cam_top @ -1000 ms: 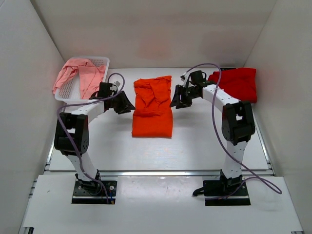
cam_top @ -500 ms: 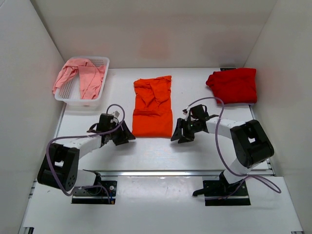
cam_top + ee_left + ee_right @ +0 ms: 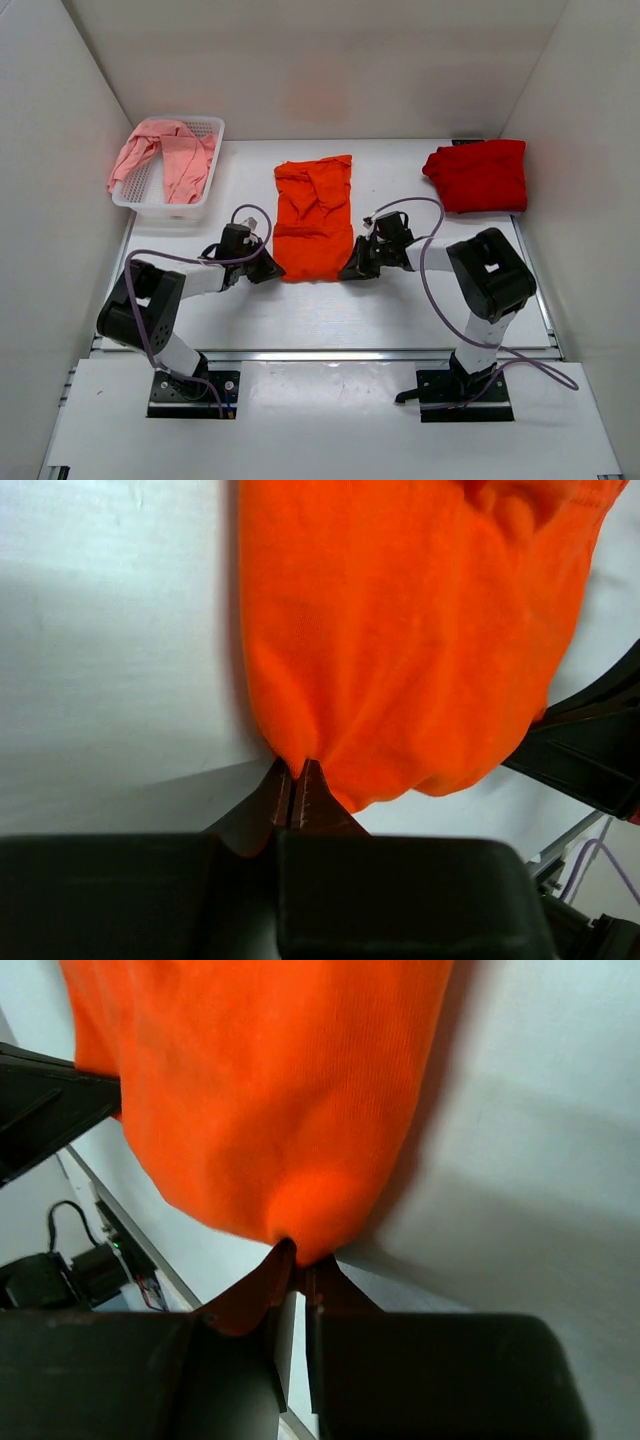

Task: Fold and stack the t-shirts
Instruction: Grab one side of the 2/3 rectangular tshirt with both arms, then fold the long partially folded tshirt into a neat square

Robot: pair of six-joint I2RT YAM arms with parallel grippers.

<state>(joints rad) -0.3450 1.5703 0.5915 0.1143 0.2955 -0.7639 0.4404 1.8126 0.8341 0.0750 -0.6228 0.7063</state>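
Orange cloth, top view: the orange t-shirt (image 3: pixel 313 215) is lying partly folded on the middle of the table (image 3: pixel 420 310), with its near edge running between the two grippers.
Left gripper, top view: the left gripper (image 3: pixel 268 268) is sitting low at the table and touching the near left corner of the orange t-shirt.
Right gripper, top view: the right gripper (image 3: pixel 351 268) is sitting low and touching the near right corner of the same shirt.
Count, top view: three t-shirts are showing, one of each colour, along with one basket and two arms.
Red cloth, top view: the red t-shirt (image 3: pixel 480 175) is lying folded at the far right, well apart from both grippers.
Pink cloth, top view: the pink t-shirt (image 3: pixel 165 160) is draping over the white mesh basket (image 3: pixel 205 127) at the far left.
Left wrist view: the left gripper (image 3: pixel 296 780) is pressing its fingers together and pinching the hem of the orange t-shirt (image 3: pixel 400 630), whose cloth is spreading away from the tips.
Right wrist view: the right gripper (image 3: pixel 295 1265) is holding its fingers narrow and gripping a corner of the orange t-shirt (image 3: pixel 260 1090) at the tips.
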